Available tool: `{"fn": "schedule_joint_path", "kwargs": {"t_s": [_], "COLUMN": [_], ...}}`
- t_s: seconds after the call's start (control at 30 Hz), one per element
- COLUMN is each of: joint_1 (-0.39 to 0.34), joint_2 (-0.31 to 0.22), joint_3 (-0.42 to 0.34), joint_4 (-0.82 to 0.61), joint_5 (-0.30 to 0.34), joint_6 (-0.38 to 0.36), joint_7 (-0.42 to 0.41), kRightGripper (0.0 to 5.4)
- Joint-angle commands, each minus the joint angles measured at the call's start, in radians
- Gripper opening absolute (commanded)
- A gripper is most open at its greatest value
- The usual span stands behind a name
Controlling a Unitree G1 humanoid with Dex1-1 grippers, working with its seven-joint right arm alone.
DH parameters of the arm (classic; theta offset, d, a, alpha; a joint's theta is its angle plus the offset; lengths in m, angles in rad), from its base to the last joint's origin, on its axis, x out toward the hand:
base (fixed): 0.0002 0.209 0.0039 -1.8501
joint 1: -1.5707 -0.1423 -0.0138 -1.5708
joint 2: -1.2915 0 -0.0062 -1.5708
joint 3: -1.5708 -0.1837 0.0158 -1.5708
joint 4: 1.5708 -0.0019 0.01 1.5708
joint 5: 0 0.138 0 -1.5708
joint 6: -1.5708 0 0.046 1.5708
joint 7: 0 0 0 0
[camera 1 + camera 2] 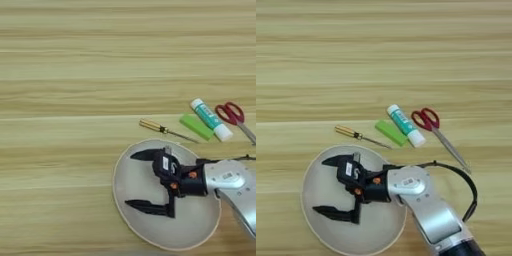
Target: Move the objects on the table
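The large round beige plate lies on the wooden table near the front edge. My right gripper is down on the plate's left half, open wide, its black fingers pointing left with nothing between them. The white tube with a teal label lies behind the plate on the right, slanted. Just right of it rest the red-handled scissors, whose blades run toward the front right. The silver forearm comes in from the bottom right.
A flat green block lies against the tube's left side. Left of it is a small screwdriver with a yellow handle, just behind the plate's rim. A black cable loops off the forearm.
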Motion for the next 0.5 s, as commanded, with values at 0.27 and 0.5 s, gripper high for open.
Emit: {"fn": "schedule_joint_path", "kwargs": {"t_s": [0.27,0.5], "joint_1": [-0.13,-0.18], "joint_2": [0.082,0.128], "joint_3": [0.005,0.011], "joint_4": [0.031,0.079], "joint_5": [-0.024,-0.033], "joint_6": [0.03,0.04], "joint_7": [-0.106,-0.144], "kRightGripper": [5.37,5.37]}}
